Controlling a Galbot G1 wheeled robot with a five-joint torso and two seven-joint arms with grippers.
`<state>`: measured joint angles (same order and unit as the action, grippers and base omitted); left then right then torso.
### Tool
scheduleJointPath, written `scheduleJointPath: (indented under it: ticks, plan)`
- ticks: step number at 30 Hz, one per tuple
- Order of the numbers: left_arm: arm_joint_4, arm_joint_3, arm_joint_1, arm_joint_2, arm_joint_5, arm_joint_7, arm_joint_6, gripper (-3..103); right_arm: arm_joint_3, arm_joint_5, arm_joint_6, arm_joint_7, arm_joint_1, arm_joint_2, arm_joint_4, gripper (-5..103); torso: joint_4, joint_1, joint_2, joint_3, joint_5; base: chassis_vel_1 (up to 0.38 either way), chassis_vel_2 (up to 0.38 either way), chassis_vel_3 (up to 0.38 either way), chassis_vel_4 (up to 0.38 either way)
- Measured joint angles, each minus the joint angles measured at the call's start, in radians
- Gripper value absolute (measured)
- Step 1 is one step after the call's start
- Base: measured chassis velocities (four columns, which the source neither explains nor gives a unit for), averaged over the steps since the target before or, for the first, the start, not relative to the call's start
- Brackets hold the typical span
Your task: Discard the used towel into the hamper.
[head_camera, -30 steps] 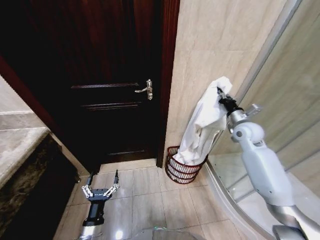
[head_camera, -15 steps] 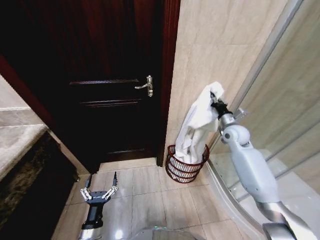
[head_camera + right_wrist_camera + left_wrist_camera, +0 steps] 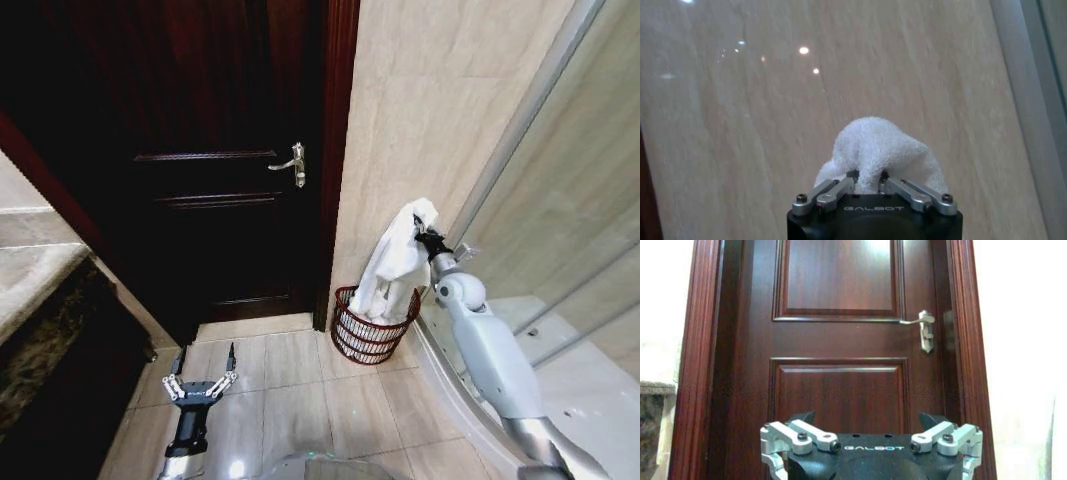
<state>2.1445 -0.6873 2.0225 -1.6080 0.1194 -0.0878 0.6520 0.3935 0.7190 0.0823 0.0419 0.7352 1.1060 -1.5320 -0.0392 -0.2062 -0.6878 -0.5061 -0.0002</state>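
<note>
Right gripper [image 3: 419, 233] lower now, right of centre, clamped on towel [image 3: 392, 268]; tail already inside hamper [image 3: 368, 338] (release looks close). Left gripper [image 3: 201, 386] spread, lower left.

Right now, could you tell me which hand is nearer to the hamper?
The right hand: it holds the towel directly above the hamper, the cloth hanging into it. The left hand hangs open low over the floor, off to the hamper's left by the door.

A tiled floor [image 3: 290, 400] carries the hamper [image 3: 368, 335], which stands on it against the wall [image 3: 420, 120], just beside the door [image 3: 200, 170] frame and near the shower's curved threshold [image 3: 450, 400].
</note>
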Motion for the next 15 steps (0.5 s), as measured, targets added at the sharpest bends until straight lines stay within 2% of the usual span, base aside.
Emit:
scheduleJointPath:
  ticks: [5,15]
  plan:
    - [-0.005,0.003,-0.006,0.000,-0.001,0.000,-0.001,100,-0.006,-0.021,-0.025,-0.018,-0.011,0.026,0.072,9,-0.0001,0.011,0.026,0.015,0.0001,0.000,0.000,0.000,0.000]
    - [-0.012,0.004,-0.007,0.000,-0.002,-0.001,-0.001,100,-0.009,-0.064,-0.042,-0.034,0.018,0.065,0.099,9,0.0000,0.027,0.067,0.040,0.0001,0.000,0.000,0.000,0.000]
